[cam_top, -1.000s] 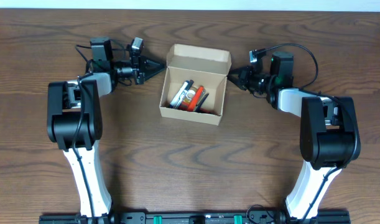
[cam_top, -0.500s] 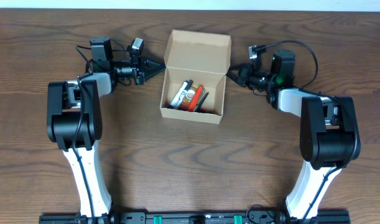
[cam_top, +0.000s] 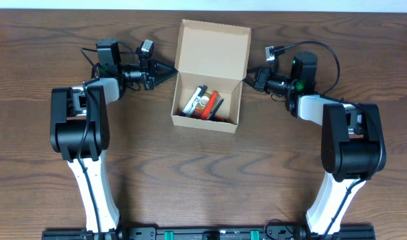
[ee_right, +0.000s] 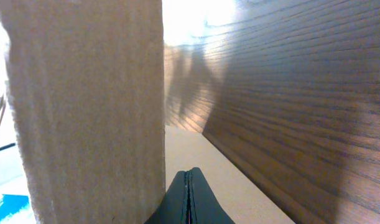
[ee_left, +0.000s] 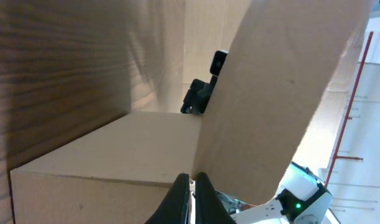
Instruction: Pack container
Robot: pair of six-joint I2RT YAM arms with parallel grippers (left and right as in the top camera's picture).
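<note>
Container (cam_top: 204,122), a small tan cardboard box, sat at the middle of the wood-grain desk (cam_top: 203,180), between the two arms. At the far left, the left arm reached along the desk's back part and pointed its left gripper (cam_top: 170,72) rightward at the box's rear left corner. Its tip was just beside that corner, and the overhead view did not show whether it touched. In the left wrist view the left gripper (ee_left: 191,190) had its fingers pressed together with nothing between them. There the box's side wall (ee_left: 102,155) filled the view just ahead of them.

Further right, the box stood open. Its lid flap (cam_top: 214,48) was hinged at the rear edge and leaned away from the opening. From the left wrist camera, the flap (ee_left: 277,93) rose as a broad tilted panel. Inside the box lay several dark pens or markers (cam_top: 198,99) and an orange object (cam_top: 211,100), bunched together; the finer details were too small to tell.

On the right, the right gripper (cam_top: 248,78) pointed leftward at the box's rear right corner, by the flap's hinge. In the right wrist view the right gripper (ee_right: 188,193) was also closed to a single point and gripped nothing. The flap's edge (ee_right: 90,106) stood tall on its left, and the desk (ee_right: 289,93) showed on its right.
</note>
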